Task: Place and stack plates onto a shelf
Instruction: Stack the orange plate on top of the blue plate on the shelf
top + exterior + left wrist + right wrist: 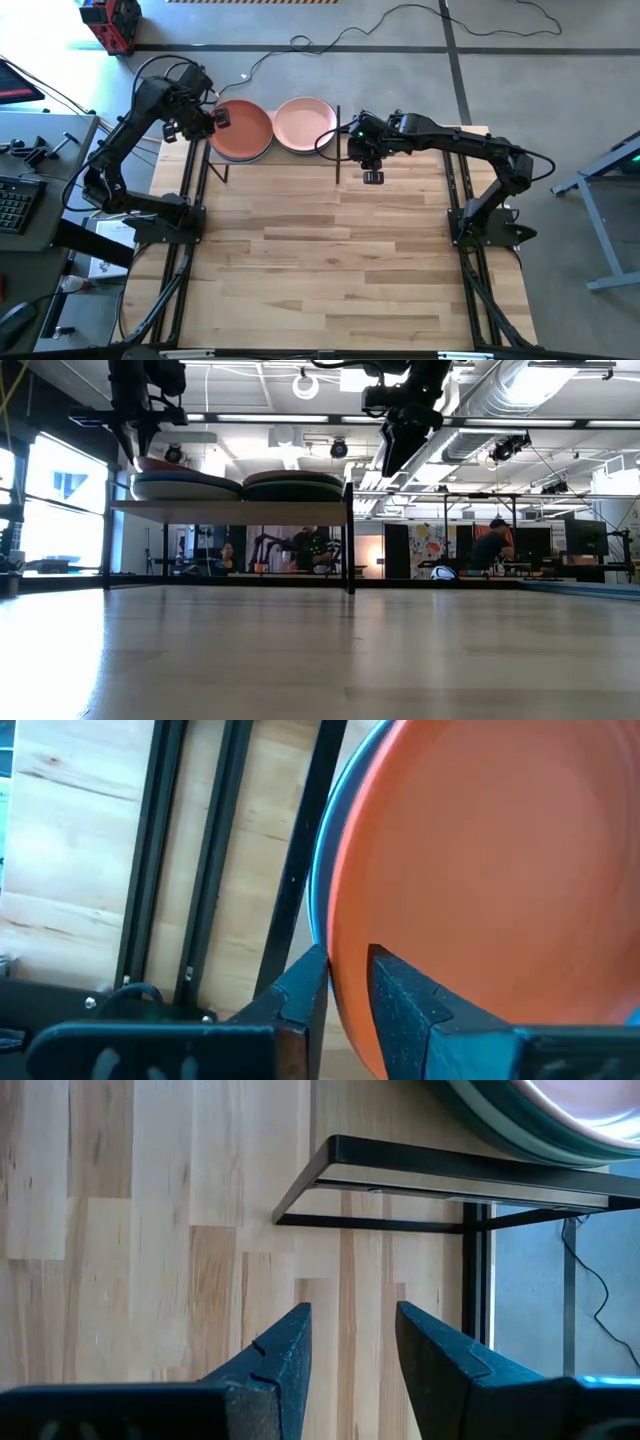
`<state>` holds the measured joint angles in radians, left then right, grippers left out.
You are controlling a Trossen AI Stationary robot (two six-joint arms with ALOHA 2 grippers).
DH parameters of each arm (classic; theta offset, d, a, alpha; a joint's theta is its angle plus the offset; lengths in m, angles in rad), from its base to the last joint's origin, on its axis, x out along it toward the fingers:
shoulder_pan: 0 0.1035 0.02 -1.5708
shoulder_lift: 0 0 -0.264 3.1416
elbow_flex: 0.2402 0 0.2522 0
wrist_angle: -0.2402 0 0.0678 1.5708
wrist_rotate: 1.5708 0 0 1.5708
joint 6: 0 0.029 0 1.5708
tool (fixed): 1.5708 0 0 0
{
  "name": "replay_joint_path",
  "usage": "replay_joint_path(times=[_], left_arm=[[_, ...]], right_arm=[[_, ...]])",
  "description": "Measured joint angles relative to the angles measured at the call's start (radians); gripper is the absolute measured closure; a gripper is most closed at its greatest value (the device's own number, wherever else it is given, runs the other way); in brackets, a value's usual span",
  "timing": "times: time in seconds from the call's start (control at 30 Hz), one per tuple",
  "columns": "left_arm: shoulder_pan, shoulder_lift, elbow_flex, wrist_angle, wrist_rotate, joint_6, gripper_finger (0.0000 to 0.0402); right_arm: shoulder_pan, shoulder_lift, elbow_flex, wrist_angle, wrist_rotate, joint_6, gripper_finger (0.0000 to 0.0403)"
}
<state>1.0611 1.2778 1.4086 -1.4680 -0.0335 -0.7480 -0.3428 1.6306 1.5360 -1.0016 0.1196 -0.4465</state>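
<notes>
High view shows the left claw (218, 119) parted narrowly astride the rim of the round matte terracotta orange plate (243, 130) topping one stack on the small light-wood shelf (282, 160), while the right claw (372, 176) hangs open over the table (330, 260) nearby.
</notes>
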Motion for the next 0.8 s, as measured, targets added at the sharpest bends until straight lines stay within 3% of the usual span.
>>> replay_joint_path(times=[0.23,0.8], left_arm=[[0.0,0.0,0.0,-0.105,0.001,0.062,0.0323],[0.0,0.055,-0.001,-0.101,-0.088,0.063,0.0333]], right_arm=[[0.0,0.0,0.0,0.0,-0.032,0.0,0.0279],[0.0,0.0,0.0,0.0,-0.038,0.028,0.0279]])
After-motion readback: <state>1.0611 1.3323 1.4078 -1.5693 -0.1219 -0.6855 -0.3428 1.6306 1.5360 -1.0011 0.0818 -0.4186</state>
